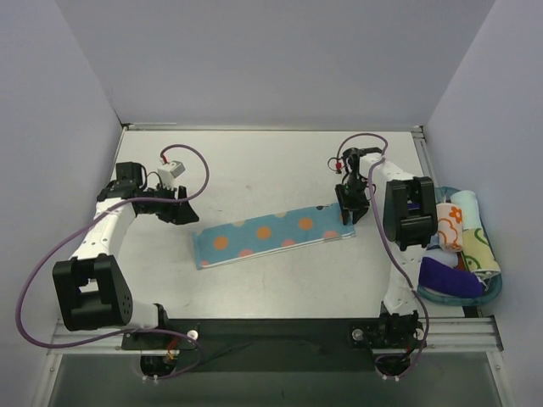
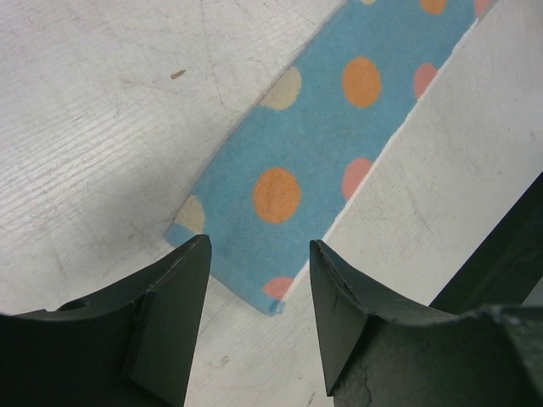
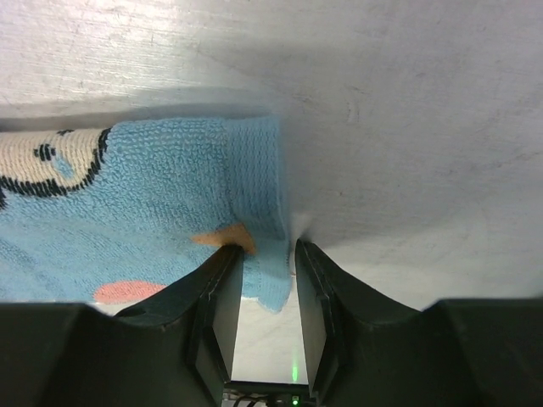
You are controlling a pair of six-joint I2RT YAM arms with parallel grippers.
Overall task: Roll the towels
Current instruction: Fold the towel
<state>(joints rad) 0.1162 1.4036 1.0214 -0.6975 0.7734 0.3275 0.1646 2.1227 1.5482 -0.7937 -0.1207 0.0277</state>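
Though covered from above at its right end by the right gripper (image 3: pixel 269 254), the blue towel (image 1: pixel 271 235) is laid flat mid-way across the surface (image 1: pixel 280 161), with bare room left toward the far edge. That end's corner lies between closing jaws; the left gripper (image 2: pixel 259 254) is held with jaws wide above the left end.

- Two arms, same build: the left arm (image 1: pixel 97 229) and right arm (image 1: pixel 407 212) are slim white tubes with chunky, boxy black joints.
- Each one has a thin purple cable (image 1: pixel 25 297) hanging off it in big loops.
- Left pincer (image 2: pixel 259 246): two matte black wedge-shaped fingers with a slightly grainy finish.
- Right pincer (image 3: pixel 265 254): same black fingers, plus a tiny green light (image 3: pixel 293 373) glowing low down between them.
- Little white box (image 1: pixel 172 170) on the left wrist, and a small red plug (image 1: pixel 338 161) up by the right wrist.
- Black bases (image 1: pixel 386 335) at the bottom.
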